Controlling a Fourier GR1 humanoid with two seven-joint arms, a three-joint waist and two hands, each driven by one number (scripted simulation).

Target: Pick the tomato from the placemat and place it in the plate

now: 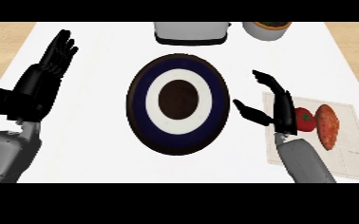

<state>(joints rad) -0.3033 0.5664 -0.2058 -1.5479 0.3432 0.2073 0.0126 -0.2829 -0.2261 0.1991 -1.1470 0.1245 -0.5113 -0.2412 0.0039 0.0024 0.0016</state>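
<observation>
The right hand [282, 109] is released, fingers and thumb spread toward the plate and grasping nothing. The tomato [306, 119] sits just behind it, partly hidden by the palm, on the placemat [345, 116], with a sweet potato [327, 125] just beside it on the far side. The blue-and-white plate [178, 137] lies to the hand's left on the white bench [105, 161]. The left hand [53, 59] rests open at the left edge, fingers up.

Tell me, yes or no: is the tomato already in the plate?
No, the tomato lies on the placemat, right of the plate, next to the right hand.
</observation>
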